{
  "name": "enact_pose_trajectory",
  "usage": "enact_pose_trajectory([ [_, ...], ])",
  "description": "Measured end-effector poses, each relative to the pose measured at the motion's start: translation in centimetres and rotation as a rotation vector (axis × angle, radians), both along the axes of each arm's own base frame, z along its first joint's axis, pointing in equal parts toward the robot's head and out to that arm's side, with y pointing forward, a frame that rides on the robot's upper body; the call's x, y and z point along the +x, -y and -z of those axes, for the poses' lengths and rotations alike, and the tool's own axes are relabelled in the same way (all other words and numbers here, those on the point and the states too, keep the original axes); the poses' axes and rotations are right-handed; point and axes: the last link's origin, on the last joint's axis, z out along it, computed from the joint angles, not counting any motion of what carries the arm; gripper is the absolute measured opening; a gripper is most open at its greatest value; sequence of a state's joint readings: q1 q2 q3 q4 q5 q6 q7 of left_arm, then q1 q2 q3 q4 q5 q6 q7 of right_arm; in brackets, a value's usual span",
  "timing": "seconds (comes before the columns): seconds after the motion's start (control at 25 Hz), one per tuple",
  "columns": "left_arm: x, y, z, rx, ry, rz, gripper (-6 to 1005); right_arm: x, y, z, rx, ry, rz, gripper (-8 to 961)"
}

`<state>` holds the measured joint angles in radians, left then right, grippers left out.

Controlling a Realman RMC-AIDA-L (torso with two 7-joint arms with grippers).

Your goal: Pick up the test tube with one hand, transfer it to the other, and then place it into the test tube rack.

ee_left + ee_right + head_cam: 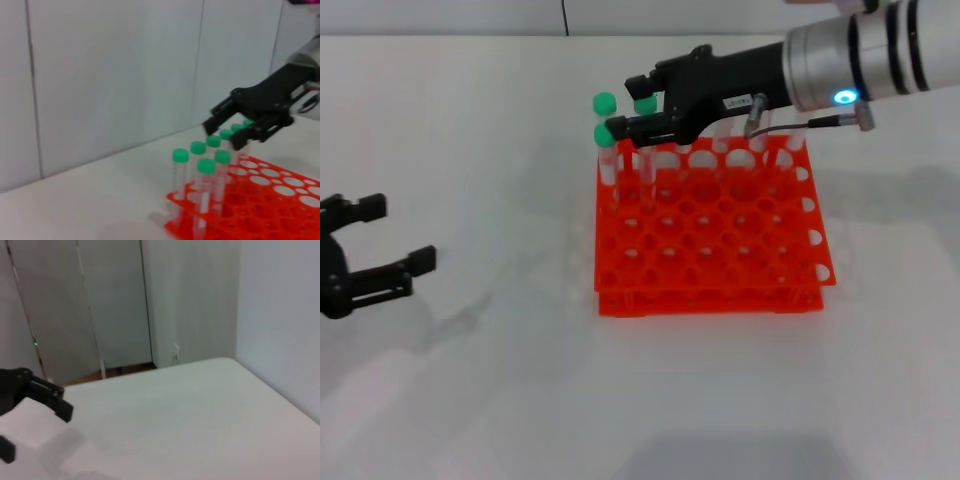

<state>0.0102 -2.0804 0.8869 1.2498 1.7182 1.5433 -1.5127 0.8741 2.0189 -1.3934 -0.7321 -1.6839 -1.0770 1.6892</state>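
Right gripper: you have the right gripper (626,106) reaching over the far-left corner of the test tube rack (720,260). Its two black fingers are spread apart, one toward the far side and one toward the near side of that corner, with green caps showing around the tips. You cannot tell from these views whether either finger touches a tube. A small white label sits on the gripper body, and the silver arm behind it carries black bands and a lit blue-green ring.

Right gripper from the left wrist: the same gripper (227,131) hovers just above the row of green caps at the rack's corner, fingers parted.

Test tube: the test tube (606,150) stands upright in the rack's far-left corner hole, its green cap just beside the near fingertip. You see it among the other capped tubes (199,175) standing along that same edge of the rack.

Test tube rack: the orange-red two-tier rack (280,200) rests flat on the white table (470,400), most of its holes unfilled.

Left gripper: your left gripper (382,247) sits well apart from the rack, off its left side and raised above the table, fingers spread and holding nothing. The right wrist camera shows it (35,410) as a dark shape at the edge of the table.
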Motion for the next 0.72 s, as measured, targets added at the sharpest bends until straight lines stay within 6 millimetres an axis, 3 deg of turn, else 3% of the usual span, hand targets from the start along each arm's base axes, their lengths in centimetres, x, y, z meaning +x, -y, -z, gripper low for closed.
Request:
enact_pose_trajectory([
  [0.16, -0.5, 0.0, -0.4, 0.016, 0.016, -0.002, 895, 1.2, 0.8, -2.1, 0.013, -0.024, -0.01, 580],
  [0.44, -0.8, -0.9, -1.8, -0.022, 0.095, 0.044, 895, 7.6, 2.1, -5.9, 0.0, -0.049, 0.089, 583],
  [0.72, -1.2, -2.4, -2.3, -0.135, 0.116, 0.066, 895, 11.4, 4.3, -7.0, -0.042, -0.053, 0.129, 583],
])
